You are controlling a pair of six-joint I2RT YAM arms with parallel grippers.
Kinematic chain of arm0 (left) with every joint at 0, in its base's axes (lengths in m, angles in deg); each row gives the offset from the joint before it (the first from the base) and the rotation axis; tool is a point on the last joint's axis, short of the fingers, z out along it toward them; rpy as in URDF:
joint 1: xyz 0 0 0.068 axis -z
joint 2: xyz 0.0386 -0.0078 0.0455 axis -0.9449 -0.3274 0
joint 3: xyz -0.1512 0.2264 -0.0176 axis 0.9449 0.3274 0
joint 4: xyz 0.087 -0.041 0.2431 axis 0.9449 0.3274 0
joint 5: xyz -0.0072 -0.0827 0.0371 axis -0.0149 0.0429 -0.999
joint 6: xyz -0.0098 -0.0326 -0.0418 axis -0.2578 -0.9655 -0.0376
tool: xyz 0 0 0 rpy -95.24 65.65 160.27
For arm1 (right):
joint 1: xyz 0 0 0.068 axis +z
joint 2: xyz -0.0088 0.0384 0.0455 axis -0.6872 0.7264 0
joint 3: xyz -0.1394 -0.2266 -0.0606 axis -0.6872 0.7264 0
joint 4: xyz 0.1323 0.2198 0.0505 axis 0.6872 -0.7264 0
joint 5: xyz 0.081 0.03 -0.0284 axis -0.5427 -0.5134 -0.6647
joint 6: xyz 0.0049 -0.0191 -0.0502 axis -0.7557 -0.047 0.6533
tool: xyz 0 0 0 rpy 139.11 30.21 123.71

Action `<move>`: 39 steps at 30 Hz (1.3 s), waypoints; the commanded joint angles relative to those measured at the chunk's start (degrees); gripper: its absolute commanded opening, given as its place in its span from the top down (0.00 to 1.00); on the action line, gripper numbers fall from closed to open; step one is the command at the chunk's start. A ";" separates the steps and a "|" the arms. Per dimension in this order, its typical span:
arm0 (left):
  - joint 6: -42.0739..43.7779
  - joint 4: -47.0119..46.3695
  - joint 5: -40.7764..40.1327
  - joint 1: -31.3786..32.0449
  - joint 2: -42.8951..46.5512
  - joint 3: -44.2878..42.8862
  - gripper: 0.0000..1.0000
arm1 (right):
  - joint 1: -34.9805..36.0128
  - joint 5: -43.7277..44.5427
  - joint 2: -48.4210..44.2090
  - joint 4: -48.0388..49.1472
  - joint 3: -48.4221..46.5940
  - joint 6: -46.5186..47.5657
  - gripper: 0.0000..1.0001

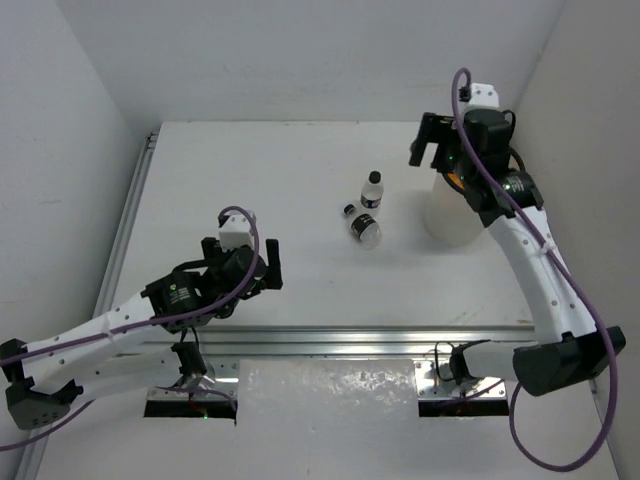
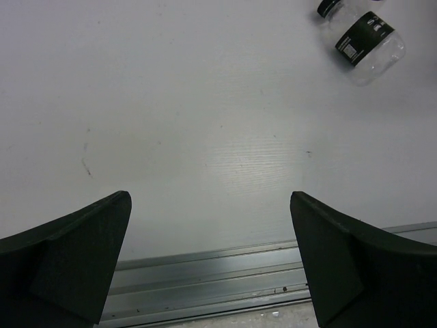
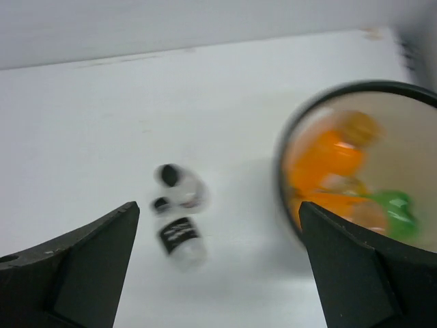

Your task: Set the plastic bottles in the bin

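Two clear plastic bottles with black caps and dark labels are on the white table; one stands upright (image 1: 372, 190) (image 3: 179, 183) and one lies on its side (image 1: 362, 227) (image 2: 365, 42) (image 3: 181, 239). The cream-white bin (image 1: 445, 215), with its black rim (image 3: 341, 87), stands at the right and is partly hidden by the right arm. Inside it lie orange bottles (image 3: 324, 160) and a green bottle (image 3: 396, 205). My right gripper (image 1: 425, 145) (image 3: 218, 205) hangs open and empty above the bin's left side. My left gripper (image 1: 246, 268) (image 2: 210, 197) is open and empty, well above the table near its front and well left of the bottles.
An aluminium rail (image 1: 340, 340) (image 2: 205, 273) runs along the table's front edge, below the left gripper. Another rail (image 1: 125, 230) lines the left side. White walls close in the table at the back and at both sides.
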 commanded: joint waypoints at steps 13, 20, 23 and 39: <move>2.02 -2.32 0.91 -0.48 -0.16 0.29 0.00 | 10.32 -10.50 24.62 10.36 -4.13 3.76 0.02; 2.45 -3.19 1.35 -0.56 2.74 0.91 0.00 | 10.33 -8.91 35.18 10.70 -7.31 3.42 0.06; 2.63 -3.37 1.53 -0.56 2.91 0.91 0.00 | 10.33 -8.39 36.95 11.05 -7.66 2.71 0.31; 2.81 -3.46 1.88 -0.65 3.00 0.91 0.00 | 8.14 5.23 12.54 3.15 -15.05 9.75 0.75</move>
